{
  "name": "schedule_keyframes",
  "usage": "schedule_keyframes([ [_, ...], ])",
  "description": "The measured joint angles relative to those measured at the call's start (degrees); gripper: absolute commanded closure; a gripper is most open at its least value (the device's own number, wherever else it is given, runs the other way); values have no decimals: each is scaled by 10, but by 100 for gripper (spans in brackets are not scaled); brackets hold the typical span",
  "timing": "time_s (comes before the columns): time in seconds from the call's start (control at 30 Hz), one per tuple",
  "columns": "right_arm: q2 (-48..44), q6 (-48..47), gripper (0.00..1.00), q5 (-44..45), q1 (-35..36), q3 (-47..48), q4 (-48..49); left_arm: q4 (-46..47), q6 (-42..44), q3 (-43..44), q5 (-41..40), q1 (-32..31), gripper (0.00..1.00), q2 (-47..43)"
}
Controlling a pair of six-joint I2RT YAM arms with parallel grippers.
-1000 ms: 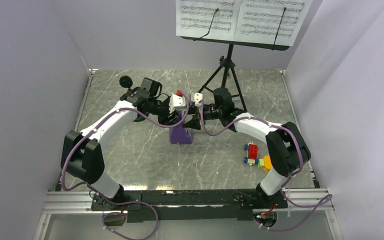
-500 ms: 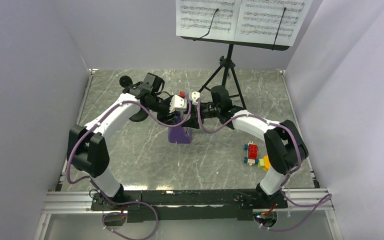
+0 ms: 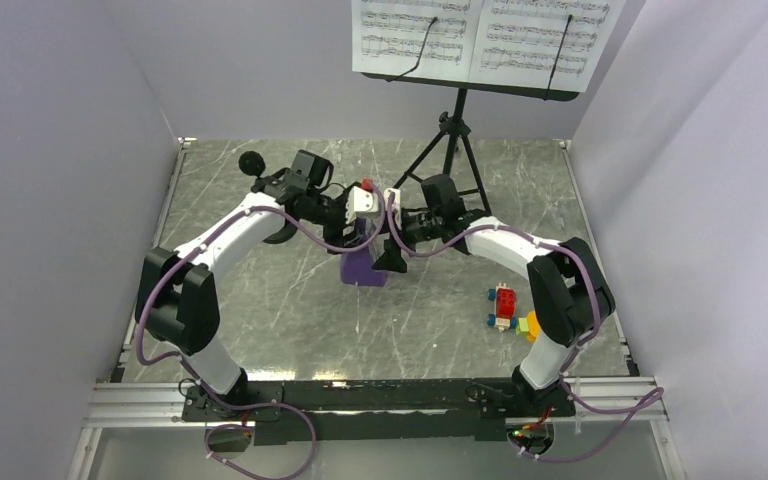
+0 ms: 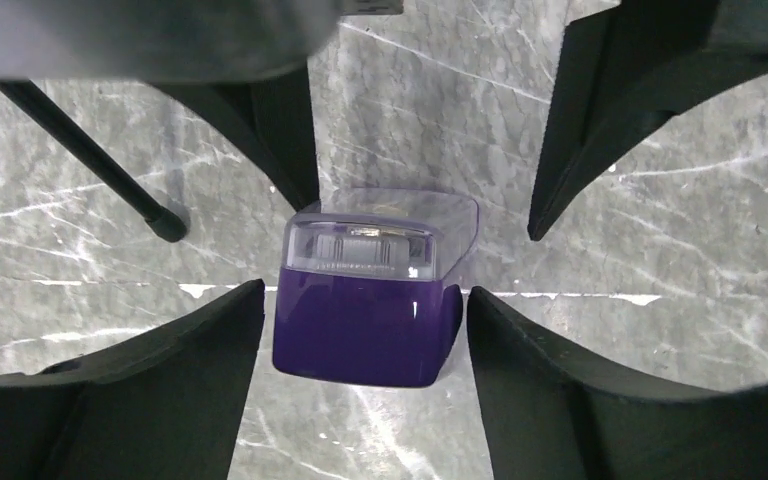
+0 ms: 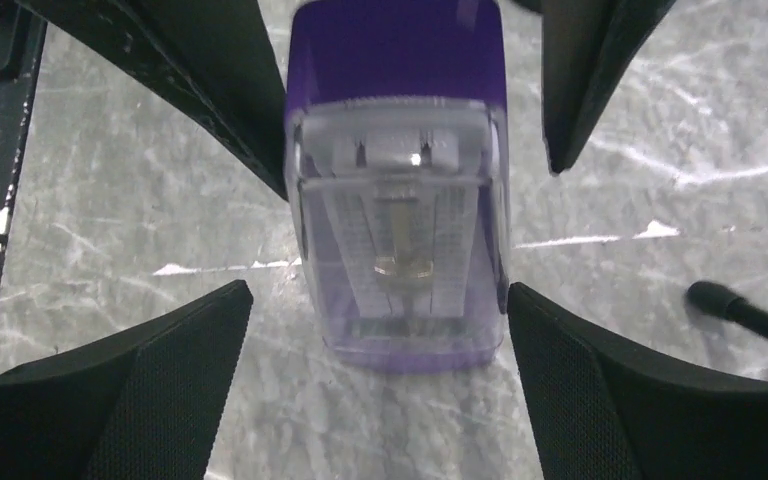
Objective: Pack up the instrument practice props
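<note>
Top view: both arms meet over the purple metronome [image 3: 364,268], which stands mid-table on the grey marble tabletop [image 3: 260,310]. Left gripper [image 3: 353,238] and right gripper [image 3: 392,252] flank it. Black tripod music stand [image 3: 452,135] stands behind, sheet-music pages [image 3: 480,35] on its desk. Ball-topped microphone stand [image 3: 252,162] is far left; toy blocks [image 3: 508,308] are near right. Left wrist: jaws spread, a narrow gap on each side of the metronome, no contact visible; a tripod leg [image 4: 90,160] is at left. Right wrist: jaws wide apart, one finger right at the edge of the metronome's clear front cover [image 5: 397,230].
</note>
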Motion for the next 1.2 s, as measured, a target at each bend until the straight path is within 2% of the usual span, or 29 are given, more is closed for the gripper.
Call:
schedule_keyframes([
  [0.07,1,-9,0,6,-5,0,-31,27,-19,-16,-2,-1,2,-4],
  [0.1,0,-12,0,7,-8,1,-42,37,-29,-24,-6,0,1,-9],
  [0.53,-50,-13,0,54,-39,12,-132,108,-120,-87,-19,67,1,-167],
  [0.9,-2,-22,0,134,-41,221,-225,260,-388,-176,-88,75,7,-163],
  [1.03,41,-49,0,141,-41,268,-269,299,-430,-189,-97,73,8,-149],
  [1.2,66,-67,0,146,-33,277,-310,323,-439,-188,-97,60,8,-130],
])
